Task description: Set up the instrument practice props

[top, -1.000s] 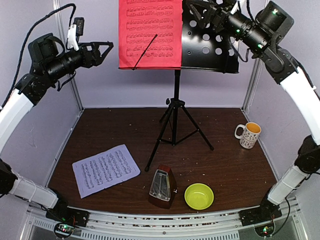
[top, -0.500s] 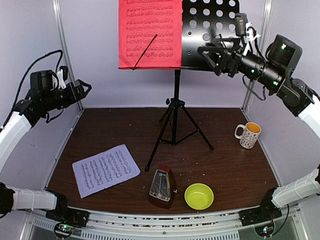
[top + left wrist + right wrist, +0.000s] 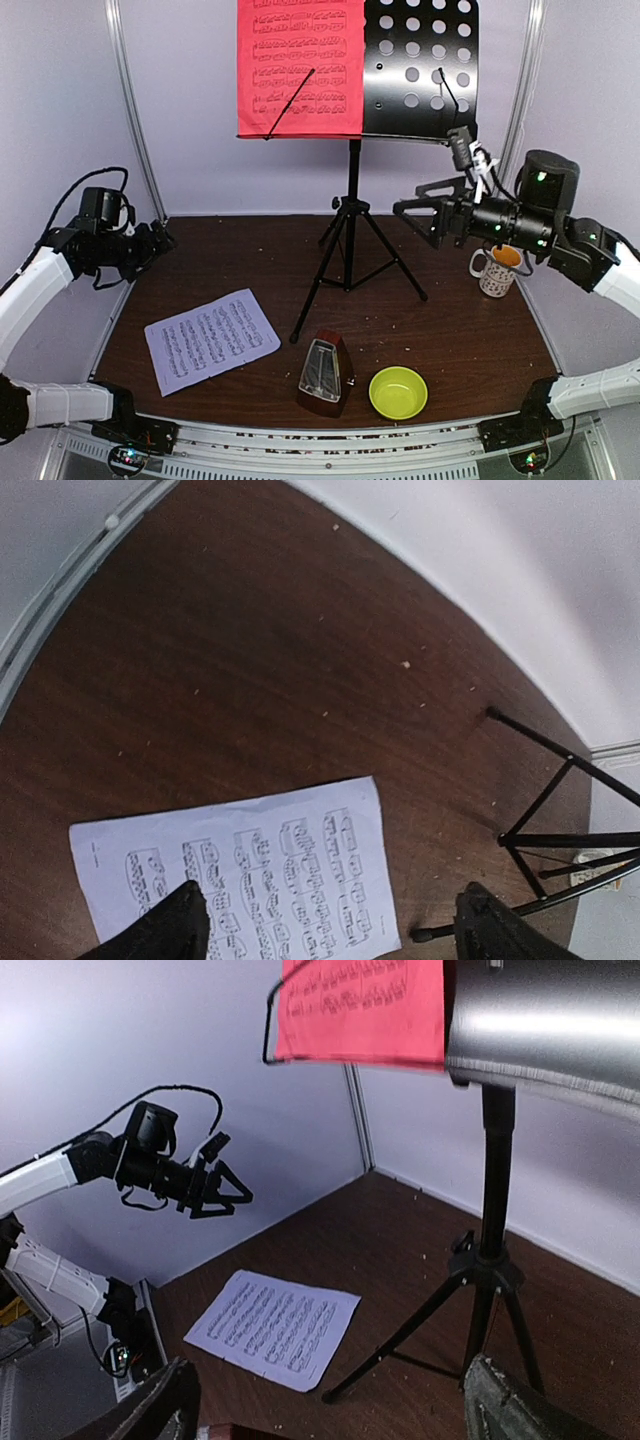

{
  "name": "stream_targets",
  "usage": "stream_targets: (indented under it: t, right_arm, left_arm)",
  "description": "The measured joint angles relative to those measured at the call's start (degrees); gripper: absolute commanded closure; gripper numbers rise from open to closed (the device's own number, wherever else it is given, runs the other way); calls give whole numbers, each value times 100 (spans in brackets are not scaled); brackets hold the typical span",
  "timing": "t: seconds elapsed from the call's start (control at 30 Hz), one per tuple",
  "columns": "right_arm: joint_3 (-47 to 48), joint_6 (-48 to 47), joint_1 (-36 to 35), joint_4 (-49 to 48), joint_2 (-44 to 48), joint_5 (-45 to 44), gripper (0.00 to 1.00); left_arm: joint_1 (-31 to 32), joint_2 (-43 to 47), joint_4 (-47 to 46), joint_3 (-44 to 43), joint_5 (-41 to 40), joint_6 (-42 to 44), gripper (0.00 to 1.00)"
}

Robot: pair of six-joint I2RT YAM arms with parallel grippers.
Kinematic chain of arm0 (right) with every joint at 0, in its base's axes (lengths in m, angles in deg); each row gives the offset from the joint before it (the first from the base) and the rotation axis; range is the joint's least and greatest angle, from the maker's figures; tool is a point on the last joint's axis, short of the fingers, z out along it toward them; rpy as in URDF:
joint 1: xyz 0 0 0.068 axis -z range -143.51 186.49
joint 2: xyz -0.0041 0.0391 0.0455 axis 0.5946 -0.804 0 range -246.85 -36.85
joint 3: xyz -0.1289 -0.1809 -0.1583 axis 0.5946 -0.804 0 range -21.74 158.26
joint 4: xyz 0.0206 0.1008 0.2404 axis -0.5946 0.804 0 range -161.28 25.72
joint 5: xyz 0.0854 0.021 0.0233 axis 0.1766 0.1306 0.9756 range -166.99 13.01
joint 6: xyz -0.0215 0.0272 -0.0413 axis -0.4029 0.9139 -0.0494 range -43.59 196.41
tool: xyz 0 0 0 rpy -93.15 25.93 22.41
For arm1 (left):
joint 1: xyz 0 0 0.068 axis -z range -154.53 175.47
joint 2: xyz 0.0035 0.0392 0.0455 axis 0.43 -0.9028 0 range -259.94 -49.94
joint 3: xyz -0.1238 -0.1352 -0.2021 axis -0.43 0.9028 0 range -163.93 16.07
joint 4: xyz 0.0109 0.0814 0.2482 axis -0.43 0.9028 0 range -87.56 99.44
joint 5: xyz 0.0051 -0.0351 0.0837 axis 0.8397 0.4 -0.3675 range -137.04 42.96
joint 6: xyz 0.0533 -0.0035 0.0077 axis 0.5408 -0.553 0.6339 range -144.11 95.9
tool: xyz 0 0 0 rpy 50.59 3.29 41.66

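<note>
The black music stand stands on tripod legs at the back middle of the table. The red music sheet sits on the left half of its perforated desk, under a wire arm. The white music sheet lies flat at the front left. The brown metronome stands at the front middle. My left gripper is open and empty, in the air over the back left, with the white sheet below it. My right gripper is open and empty, in the air right of the stand pole.
A yellow-green bowl sits right of the metronome. A patterned white mug stands at the right, just under my right arm. The tripod legs spread across the middle of the table. Walls and posts close in the back and sides.
Both arms have dropped from up by the stand's desk to about halfway down. The left went down and left, the right down and right. Both grippers stayed open and empty.
</note>
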Motion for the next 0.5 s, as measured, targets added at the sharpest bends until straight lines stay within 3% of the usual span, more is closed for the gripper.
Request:
stream_targets:
  t: [0.5]
  right_arm:
    - [-264, 149, -179, 463, -1231, 4, 15]
  left_arm:
    - [-4, 691, 955, 2149, -197, -1414, 13]
